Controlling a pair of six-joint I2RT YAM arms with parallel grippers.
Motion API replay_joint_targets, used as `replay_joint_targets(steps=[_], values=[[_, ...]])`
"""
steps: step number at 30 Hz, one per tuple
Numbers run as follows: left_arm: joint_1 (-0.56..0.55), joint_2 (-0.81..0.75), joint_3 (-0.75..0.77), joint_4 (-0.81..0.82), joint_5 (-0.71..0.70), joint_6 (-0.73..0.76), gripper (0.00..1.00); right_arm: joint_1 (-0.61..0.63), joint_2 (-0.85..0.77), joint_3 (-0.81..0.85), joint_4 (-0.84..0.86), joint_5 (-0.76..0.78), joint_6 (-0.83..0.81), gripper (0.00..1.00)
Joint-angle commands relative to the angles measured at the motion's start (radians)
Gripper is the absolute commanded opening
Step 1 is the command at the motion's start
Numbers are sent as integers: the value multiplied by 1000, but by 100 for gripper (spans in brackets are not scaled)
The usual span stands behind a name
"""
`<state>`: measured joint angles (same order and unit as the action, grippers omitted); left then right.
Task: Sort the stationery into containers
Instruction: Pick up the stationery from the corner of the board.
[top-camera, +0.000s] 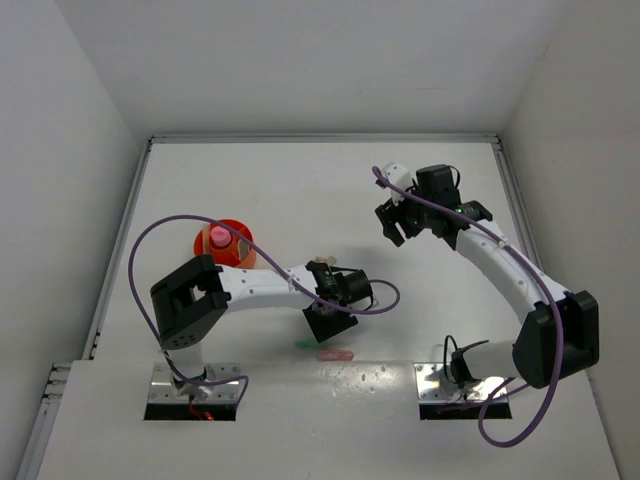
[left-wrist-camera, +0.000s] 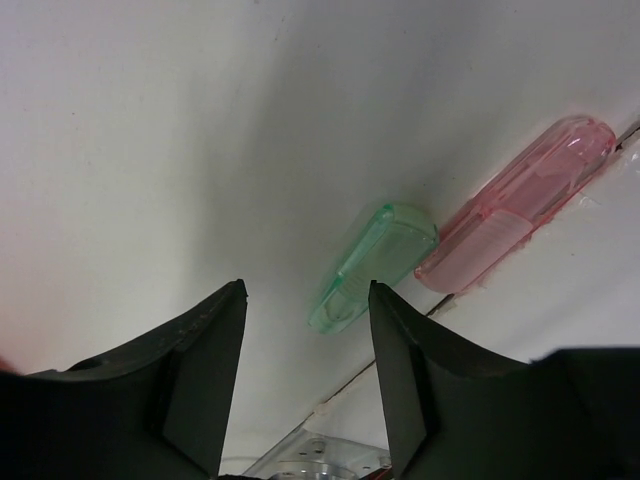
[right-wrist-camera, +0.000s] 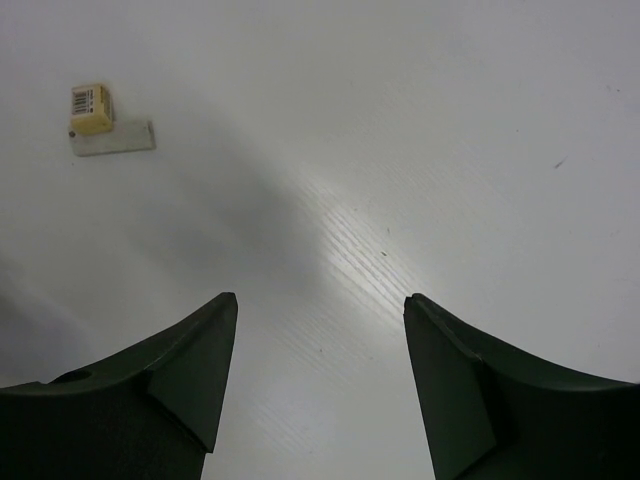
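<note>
Now my left claw (left-wrist-camera: 307, 292) hangs open and empty, the green bar (left-wrist-camera: 372, 268) lying on the bench (left-wrist-camera: 150, 120) just beyond its fingertips.

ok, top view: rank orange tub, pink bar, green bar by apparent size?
1. orange tub, clearly largest.
2. pink bar.
3. green bar: shows smallest, but the left gripper partly covers it, so its rank against the pink one is unsure.

barcode label (right-wrist-camera: 90, 99) on beige block (right-wrist-camera: 94, 123)
</note>
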<state>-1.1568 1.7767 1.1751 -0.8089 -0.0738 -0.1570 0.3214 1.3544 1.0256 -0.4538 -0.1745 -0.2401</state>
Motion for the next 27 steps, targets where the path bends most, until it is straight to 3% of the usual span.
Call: replay_joint_targets(steps=[1, 27], values=[[8, -17, 8, -10, 14, 17, 57, -10, -34, -2, 30, -37, 2, 68], [-21, 23, -54, -29, 74, -7, 60, -38, -34, -2, 12, -85, 2, 68]])
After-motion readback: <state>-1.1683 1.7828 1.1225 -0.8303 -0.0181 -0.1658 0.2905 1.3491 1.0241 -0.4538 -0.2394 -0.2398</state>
